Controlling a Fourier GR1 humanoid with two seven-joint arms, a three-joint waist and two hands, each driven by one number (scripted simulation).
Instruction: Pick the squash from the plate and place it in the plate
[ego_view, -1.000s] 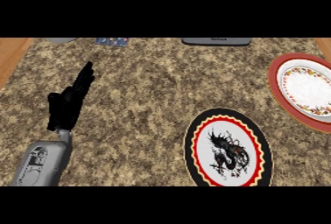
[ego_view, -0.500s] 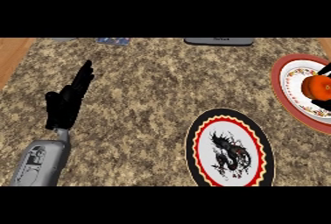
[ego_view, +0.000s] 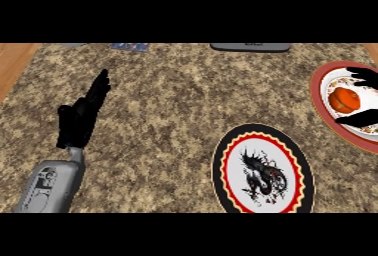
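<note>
- Plainly, the step in hand is the set-down: the right hand (ego_view: 363, 77) comes in at the 3 o'clock edge, black parts of it showing just above and just below the squash (ego_view: 344, 99). Whether it has let go of the squash cannot be told, as most of the hand is cut off.
- The squash, orange and round, lies on the red plate (ego_view: 316, 95), near that plate's middle.
- The next move, by this judgement, calls for a full release, then drawing the right hand back, with the squash left on the red plate; the dragon plate (ego_view: 219, 172) lies near on the counter (ego_view: 184, 100) with nothing on it.
- The left hand (ego_view: 83, 112) rests open at 9 o'clock, fingers straight and pointing to 12, well apart from both plates.
- No writing can be read. The dragon plate bears a black dragon figure only. A dark slab (ego_view: 251, 47) at 12 o'clock carries a small pale mark, too small to read; a blue item (ego_view: 130, 46) at 11 o'clock is also illegible.
</note>
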